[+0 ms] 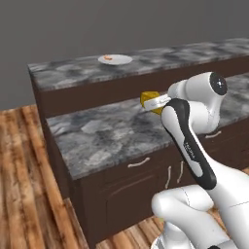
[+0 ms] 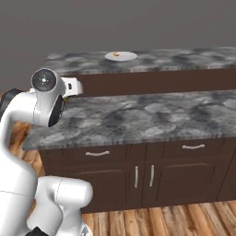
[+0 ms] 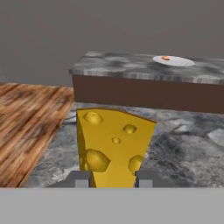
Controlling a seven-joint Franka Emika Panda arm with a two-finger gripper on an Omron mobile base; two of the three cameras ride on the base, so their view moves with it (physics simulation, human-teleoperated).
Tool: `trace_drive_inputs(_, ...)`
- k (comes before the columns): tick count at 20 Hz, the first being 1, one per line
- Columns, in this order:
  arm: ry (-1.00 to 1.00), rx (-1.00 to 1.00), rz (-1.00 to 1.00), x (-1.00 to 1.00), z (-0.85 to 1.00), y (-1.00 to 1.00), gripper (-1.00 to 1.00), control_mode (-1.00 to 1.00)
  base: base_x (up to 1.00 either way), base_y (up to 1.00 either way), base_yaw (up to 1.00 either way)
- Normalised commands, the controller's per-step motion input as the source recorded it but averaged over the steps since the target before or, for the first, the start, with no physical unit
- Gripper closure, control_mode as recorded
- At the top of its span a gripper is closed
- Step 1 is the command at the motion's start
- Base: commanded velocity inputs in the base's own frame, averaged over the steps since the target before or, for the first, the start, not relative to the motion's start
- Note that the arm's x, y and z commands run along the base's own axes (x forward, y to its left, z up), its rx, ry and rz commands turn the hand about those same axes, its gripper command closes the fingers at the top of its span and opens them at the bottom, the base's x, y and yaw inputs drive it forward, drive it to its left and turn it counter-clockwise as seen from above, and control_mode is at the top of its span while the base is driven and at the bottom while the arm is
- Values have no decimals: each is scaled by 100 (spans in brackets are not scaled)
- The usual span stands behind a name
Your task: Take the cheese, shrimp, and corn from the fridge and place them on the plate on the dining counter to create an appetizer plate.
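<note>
My gripper (image 3: 113, 179) is shut on the cheese (image 3: 113, 146), a yellow-orange wedge with holes that stands upright between the fingers (image 3: 81, 178). In the left base view the cheese (image 1: 148, 99) hangs above the lower drawer-fronted counter (image 1: 107, 131), held by the gripper (image 1: 154, 103). Farther back, the white plate (image 1: 115, 59) rests on the higher dining counter (image 1: 73, 70), with the tiny orange shrimp (image 1: 109, 58) lying on it. The hand view has the plate (image 3: 173, 61) and shrimp (image 3: 165, 57) at the upper right. The corn and the fridge are out of view.
The lower marbled counter (image 2: 152, 115) has drawers and cabinet doors with pale handles (image 2: 97, 153) on its front. Behind it rises the dark brown face of the dining counter (image 2: 184, 60). Wooden floor (image 1: 24, 185) lies to the left of both counters.
</note>
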Motion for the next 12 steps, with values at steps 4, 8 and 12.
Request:
trace_drive_inputs(4,0,0,0,0,0,0,100,100,0,100,-31)
trace_drive_inputs(8,0,0,0,0,0,0,100,100,0,100,-31)
trace_drive_inputs(12,0,0,0,0,0,0,100,100,7,100,-32)
